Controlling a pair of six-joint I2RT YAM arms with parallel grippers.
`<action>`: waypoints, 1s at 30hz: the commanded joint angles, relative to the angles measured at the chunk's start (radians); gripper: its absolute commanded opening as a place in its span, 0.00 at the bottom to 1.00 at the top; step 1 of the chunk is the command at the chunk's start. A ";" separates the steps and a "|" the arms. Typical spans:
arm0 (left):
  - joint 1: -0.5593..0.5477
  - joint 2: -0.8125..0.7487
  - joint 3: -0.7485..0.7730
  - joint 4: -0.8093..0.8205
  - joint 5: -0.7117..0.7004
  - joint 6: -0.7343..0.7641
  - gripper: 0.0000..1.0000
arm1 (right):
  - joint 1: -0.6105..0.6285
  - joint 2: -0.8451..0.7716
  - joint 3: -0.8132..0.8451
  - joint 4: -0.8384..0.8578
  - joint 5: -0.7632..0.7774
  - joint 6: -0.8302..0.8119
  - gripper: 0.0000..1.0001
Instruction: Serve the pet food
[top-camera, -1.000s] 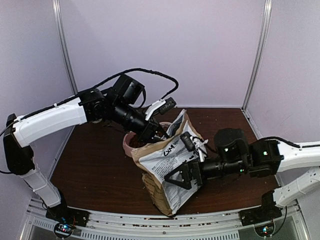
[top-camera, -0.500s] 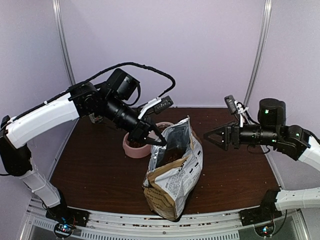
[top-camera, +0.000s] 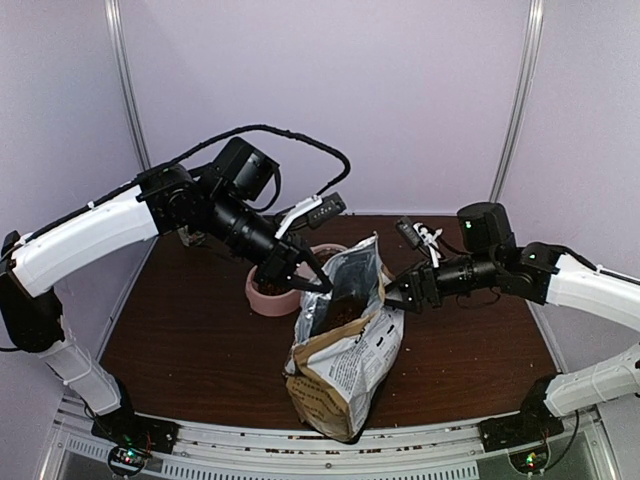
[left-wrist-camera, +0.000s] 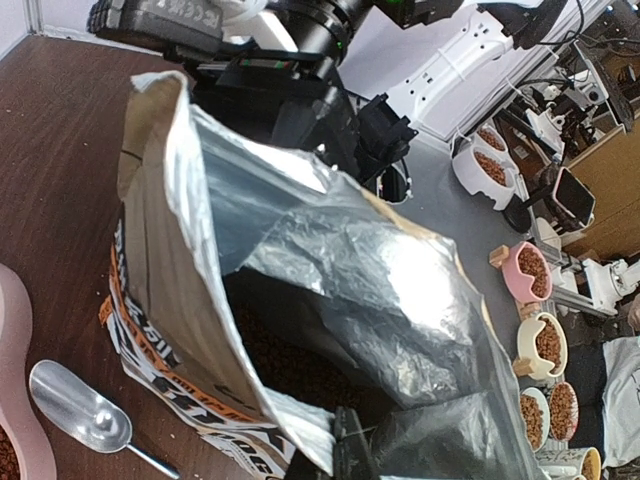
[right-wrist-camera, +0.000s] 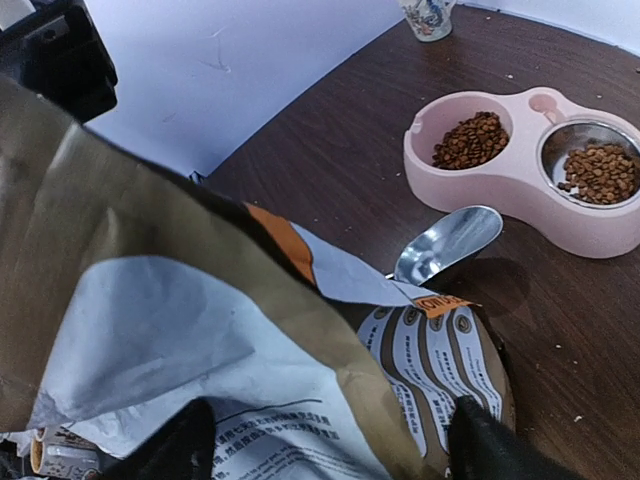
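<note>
The tan paper bag (top-camera: 345, 365) is standing upright and crumpled on the dark bench (top-camera: 190, 330), its foil-lined mouth gaping upward between the two arms. The left jaws are closing tight on the rim of the bag's mouth at its left side and are holding that edge up. The right jaws are standing spread wide and straddling the bag's right-hand edge, with the paper lying between the fingers (right-wrist-camera: 485, 445) but not clamped. Pet food (right-wrist-camera: 470, 140) is lying in both wells of the pink double bowl (right-wrist-camera: 520, 210), which is sitting on the bench just behind the bag. A further dark mass of kibble is showing inside the bag. A metal scoop (right-wrist-camera: 450, 240) is lying on the bench between bag and bowl, its handle running out of sight behind the bag.
</note>
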 joint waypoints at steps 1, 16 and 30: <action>-0.003 -0.061 0.080 0.097 0.058 0.036 0.00 | 0.006 0.031 0.014 0.035 -0.154 -0.006 0.67; 0.026 0.100 0.296 -0.100 0.082 0.174 0.00 | 0.349 -0.258 -0.302 0.362 0.014 0.413 0.24; 0.021 0.030 0.216 -0.087 0.073 0.141 0.61 | 0.307 -0.449 -0.138 0.006 0.292 0.000 0.97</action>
